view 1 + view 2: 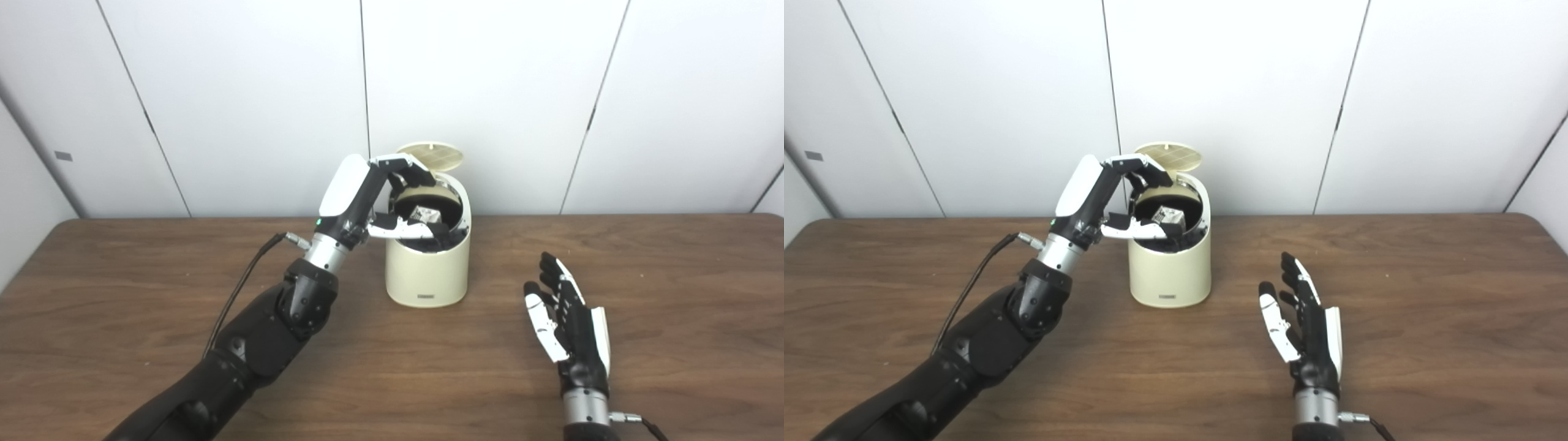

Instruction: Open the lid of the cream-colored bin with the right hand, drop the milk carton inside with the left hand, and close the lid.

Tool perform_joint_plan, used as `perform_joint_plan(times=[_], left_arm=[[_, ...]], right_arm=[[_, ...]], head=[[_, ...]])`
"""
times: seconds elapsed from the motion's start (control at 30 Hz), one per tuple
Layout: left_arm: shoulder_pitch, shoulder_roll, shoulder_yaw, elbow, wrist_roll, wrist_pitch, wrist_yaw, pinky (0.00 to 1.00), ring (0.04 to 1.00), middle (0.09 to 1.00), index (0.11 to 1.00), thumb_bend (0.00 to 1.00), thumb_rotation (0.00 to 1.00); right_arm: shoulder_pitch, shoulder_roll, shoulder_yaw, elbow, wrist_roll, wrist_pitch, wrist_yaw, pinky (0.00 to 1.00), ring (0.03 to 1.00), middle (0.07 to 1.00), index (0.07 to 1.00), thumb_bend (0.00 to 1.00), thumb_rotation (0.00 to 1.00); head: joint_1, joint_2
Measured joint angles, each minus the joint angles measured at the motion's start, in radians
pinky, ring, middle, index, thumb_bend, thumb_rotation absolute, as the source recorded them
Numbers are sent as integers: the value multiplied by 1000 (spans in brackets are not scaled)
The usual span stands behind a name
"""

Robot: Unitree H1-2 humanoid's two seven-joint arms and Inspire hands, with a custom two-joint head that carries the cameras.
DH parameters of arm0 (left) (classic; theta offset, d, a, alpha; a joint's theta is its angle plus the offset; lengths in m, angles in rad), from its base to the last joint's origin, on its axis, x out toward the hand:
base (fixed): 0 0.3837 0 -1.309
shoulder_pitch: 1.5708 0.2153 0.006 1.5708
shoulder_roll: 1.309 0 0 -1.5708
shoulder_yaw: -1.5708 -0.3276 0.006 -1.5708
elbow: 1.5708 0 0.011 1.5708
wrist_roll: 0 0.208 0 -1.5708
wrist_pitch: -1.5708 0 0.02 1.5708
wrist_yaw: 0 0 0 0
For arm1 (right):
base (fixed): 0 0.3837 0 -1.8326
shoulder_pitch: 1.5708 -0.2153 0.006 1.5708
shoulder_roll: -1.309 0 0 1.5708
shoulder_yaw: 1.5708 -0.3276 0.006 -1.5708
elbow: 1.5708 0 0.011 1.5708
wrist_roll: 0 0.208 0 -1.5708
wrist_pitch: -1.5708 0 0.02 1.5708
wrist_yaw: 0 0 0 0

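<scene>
Left robot hand [392,202] is raised over the mouth of the cream-colored bin [427,269], fingers [411,171] curved above the opening and thumb extended across the front rim. Its fingers are curled and hold nothing. White shell plates cover the back of the hand; the finger segments are black.

Milk carton [1168,216] lies inside the bin, just below the left robot hand. It is a small boxy pack with grey-and-white printed faces, resting tilted, one corner up; its long axis cannot be determined.

Bin body is a smooth, matte, rounded cylinder with a slanted top opening and a dark inner liner. Lid [433,155] is a flat disc with a ribbed underside, hinged at the rear rim and standing raised behind the opening.

Right robot hand [566,318] is raised above the table [674,318] right of the bin, well apart from it, fingers extended and spread, empty.

Table surface is dark brown wood grain with rounded corners.
</scene>
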Motion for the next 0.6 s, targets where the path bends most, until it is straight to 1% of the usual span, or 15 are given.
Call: perform_joint_plan(times=[0.23, 0.3, 0.33, 0.4, 0.43, 0.47, 0.5, 0.57, 0.6], left_arm=[[1, -2, 4, 0, 4, 0, -2, 481, 549, 557, 550, 1000, 435], [1, -2, 6, -1, 0, 0, -13, 479, 546, 555, 552, 1000, 433], [3, 0, 8, -8, -4, 1, -21, 476, 543, 552, 551, 1000, 444], [17, 7, 14, -35, -7, 3, -47, 471, 546, 555, 545, 1000, 551], [27, 10, 16, -52, -6, 4, -55, 460, 542, 556, 542, 921, 612], [44, 12, 22, -72, -5, 5, -57, 443, 532, 554, 538, 764, 718], [61, 12, 30, -91, -3, 6, -57, 432, 526, 552, 536, 667, 784], [93, 12, 43, -128, 4, 8, -55, 446, 531, 552, 541, 532, 931], [111, 12, 64, -159, 6, 9, -56, 457, 535, 553, 547, 494, 972]], right_arm=[[1, 0, 2, -2, -1, 1, 0, 794, 879, 883, 867, 150, 626], [1, 0, 2, -2, -1, 1, 0, 794, 880, 883, 868, 156, 649], [1, 0, 2, -3, -2, 2, 0, 795, 881, 885, 869, 159, 659], [2, 1, 2, -4, -1, 3, 0, 801, 884, 887, 871, 156, 660], [2, 2, 2, -4, 0, 3, 0, 806, 886, 888, 871, 155, 649], [2, 3, 2, -4, 3, 3, 0, 807, 887, 889, 870, 152, 640], [1, 3, 2, -4, 3, 2, 0, 807, 887, 889, 869, 150, 634], [1, 2, 2, -3, 3, 2, 0, 809, 888, 889, 870, 150, 634], [0, 1, 3, -2, 3, 1, 0, 810, 887, 886, 868, 150, 636]], head=[[0, 0], [5, 5], [0, 8], [0, 8], [0, 8], [0, 6], [0, 6], [5, 6], [6, 6]])
